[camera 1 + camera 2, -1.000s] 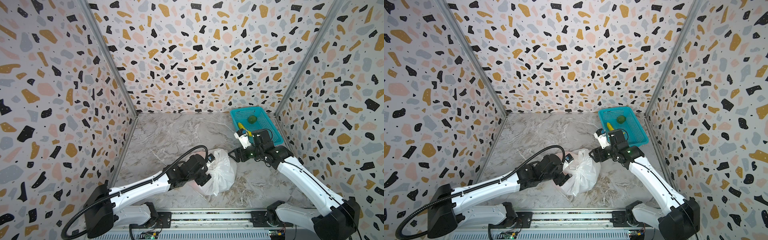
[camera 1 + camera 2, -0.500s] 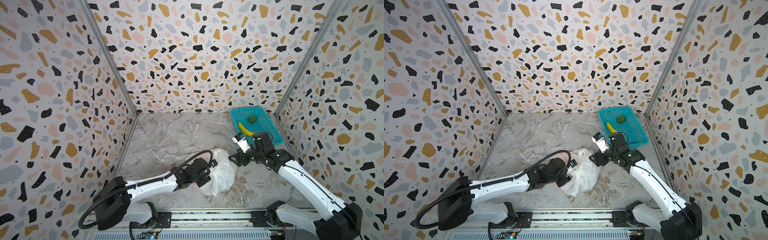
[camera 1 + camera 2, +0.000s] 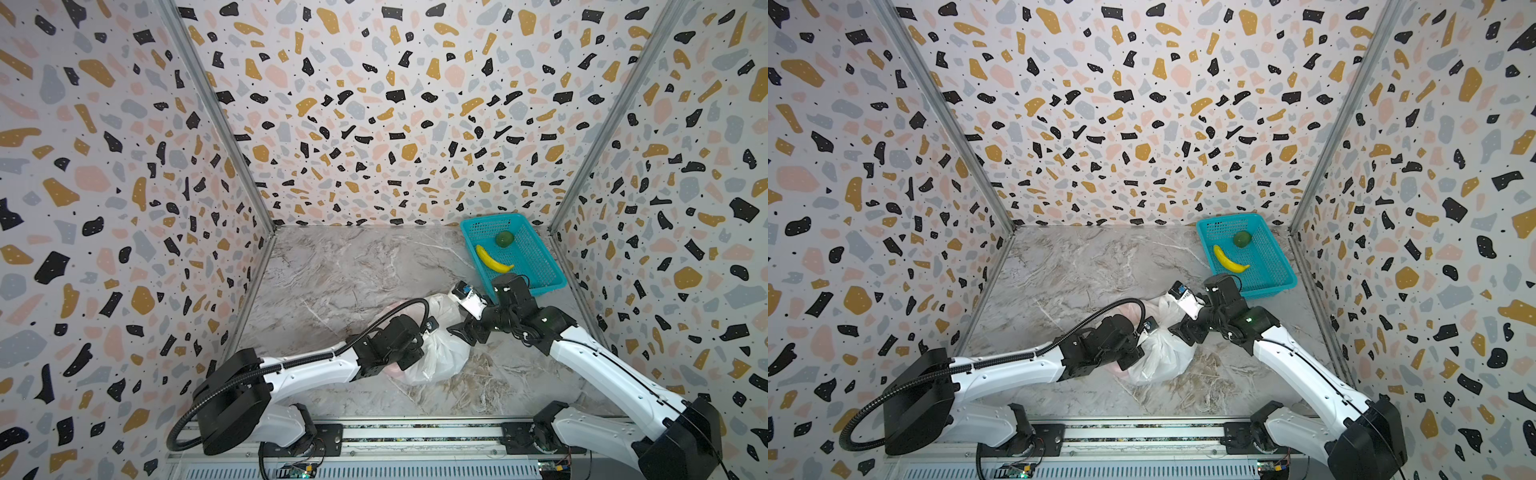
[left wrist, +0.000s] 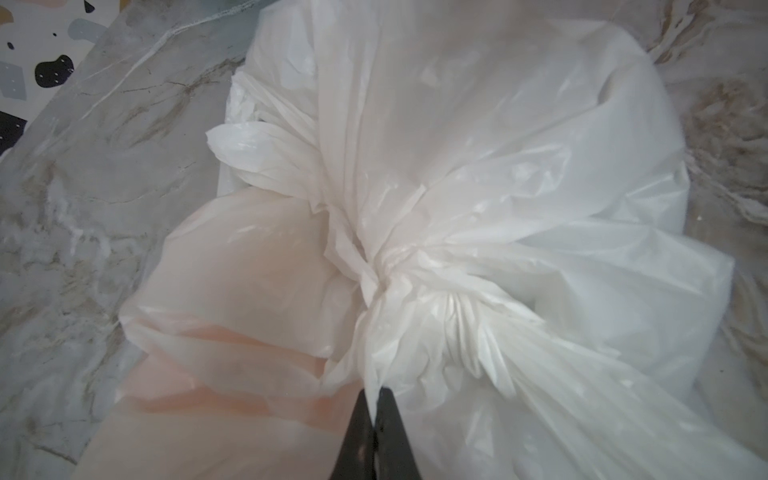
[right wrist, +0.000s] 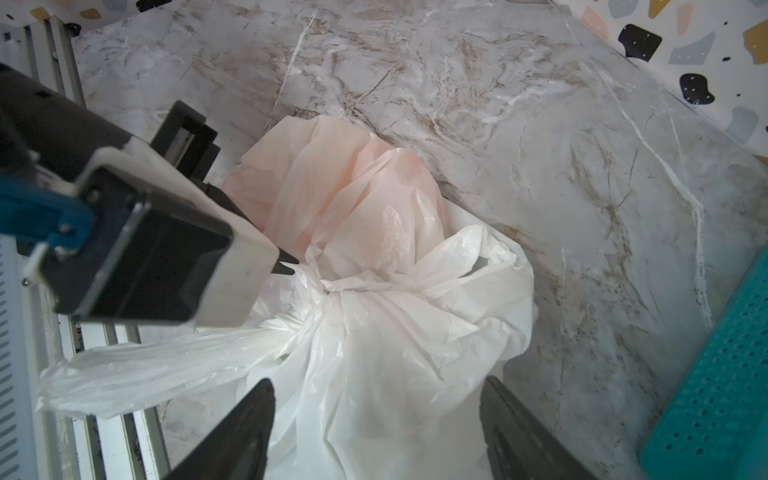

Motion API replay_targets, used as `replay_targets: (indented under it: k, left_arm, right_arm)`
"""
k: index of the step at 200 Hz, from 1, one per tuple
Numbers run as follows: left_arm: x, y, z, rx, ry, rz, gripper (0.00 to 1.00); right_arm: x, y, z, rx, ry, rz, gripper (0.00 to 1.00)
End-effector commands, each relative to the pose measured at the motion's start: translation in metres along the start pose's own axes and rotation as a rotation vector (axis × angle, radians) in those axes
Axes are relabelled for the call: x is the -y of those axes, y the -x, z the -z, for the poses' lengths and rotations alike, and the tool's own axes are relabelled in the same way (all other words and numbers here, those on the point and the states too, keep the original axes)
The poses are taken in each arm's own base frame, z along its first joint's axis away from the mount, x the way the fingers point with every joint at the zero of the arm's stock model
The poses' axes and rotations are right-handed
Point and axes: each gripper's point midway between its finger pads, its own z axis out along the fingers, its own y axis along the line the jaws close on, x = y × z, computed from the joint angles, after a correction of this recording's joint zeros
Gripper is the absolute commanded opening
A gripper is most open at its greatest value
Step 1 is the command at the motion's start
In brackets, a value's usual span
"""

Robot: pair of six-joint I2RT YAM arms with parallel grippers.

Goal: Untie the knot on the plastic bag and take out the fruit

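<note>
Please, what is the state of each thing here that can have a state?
knot: tied.
bag: closed, contents hidden.
left gripper: shut on a bag fold beside the knot.
right gripper: open, above the bag.
basket: upright, holding a banana and a green ball.
</note>
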Motion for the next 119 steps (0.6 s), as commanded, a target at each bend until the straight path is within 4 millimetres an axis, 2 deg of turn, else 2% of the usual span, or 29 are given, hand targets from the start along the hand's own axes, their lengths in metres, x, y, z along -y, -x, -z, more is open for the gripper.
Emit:
replay_targets:
  k: [1, 46, 90, 114, 119]
  left_arm:
    - [-0.009, 0.014, 0.015, 0.063, 0.045, -0.001, 0.00]
    - [-0.022, 0.022, 0.046, 0.137, 0.104, 0.010, 0.00]
    - [-0.020, 0.021, 0.050, 0.143, 0.091, 0.001, 0.00]
    - [-0.023, 0.024, 0.053, 0.154, 0.106, 0.004, 0.00]
    - [-0.025, 0.025, 0.054, 0.156, 0.112, 0.002, 0.00]
  right_arm:
    - [-0.004, 0.008, -0.001, 0.042, -0.008, 0.143, 0.78]
    - [-0.010, 0.007, -0.017, 0.084, 0.003, 0.336, 0.78]
    - [-0.014, 0.023, -0.031, 0.143, 0.053, 0.439, 0.74]
    - [-0.010, 0.021, -0.043, 0.110, 0.075, 0.448, 0.62]
    - [-0.010, 0.020, -0.046, 0.101, 0.081, 0.445, 0.57]
